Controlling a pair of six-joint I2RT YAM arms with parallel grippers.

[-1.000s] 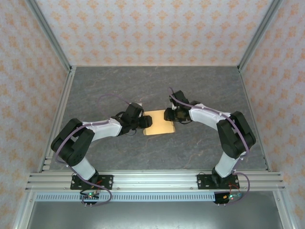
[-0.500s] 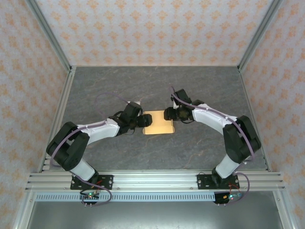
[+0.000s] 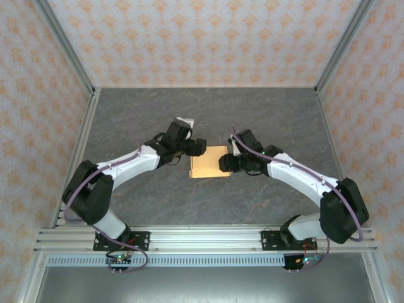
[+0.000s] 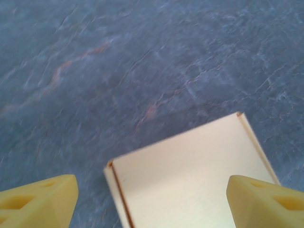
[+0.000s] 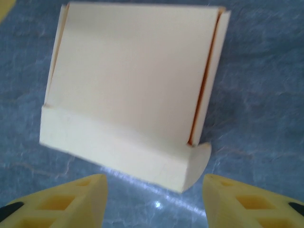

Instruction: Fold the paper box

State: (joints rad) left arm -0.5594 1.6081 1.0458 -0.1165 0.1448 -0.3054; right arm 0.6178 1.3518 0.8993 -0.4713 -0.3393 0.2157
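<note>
The paper box (image 3: 209,163) lies flat on the dark stone-patterned table between the two arms, a pale orange-yellow folded rectangle. My left gripper (image 3: 197,147) hovers at its far left corner. In the left wrist view the paper box (image 4: 190,175) fills the bottom middle, with my left gripper (image 4: 152,190) open wide above it and touching nothing. My right gripper (image 3: 226,163) is at the box's right edge. The right wrist view has the paper box (image 5: 133,85) just ahead of my open right gripper (image 5: 154,190), with a folded-up front flap (image 5: 114,152) and a rounded tab (image 5: 197,161).
Patterned walls (image 3: 202,38) close in the table on three sides, with metal posts at the corners. An aluminium rail (image 3: 202,238) runs along the near edge by the arm bases. Bare tabletop (image 3: 208,113) spreads around the box.
My left gripper has opened wider and moved from the box's left edge toward its far left corner. My right gripper has shifted nearer along the box's right edge. The box has stayed put.
</note>
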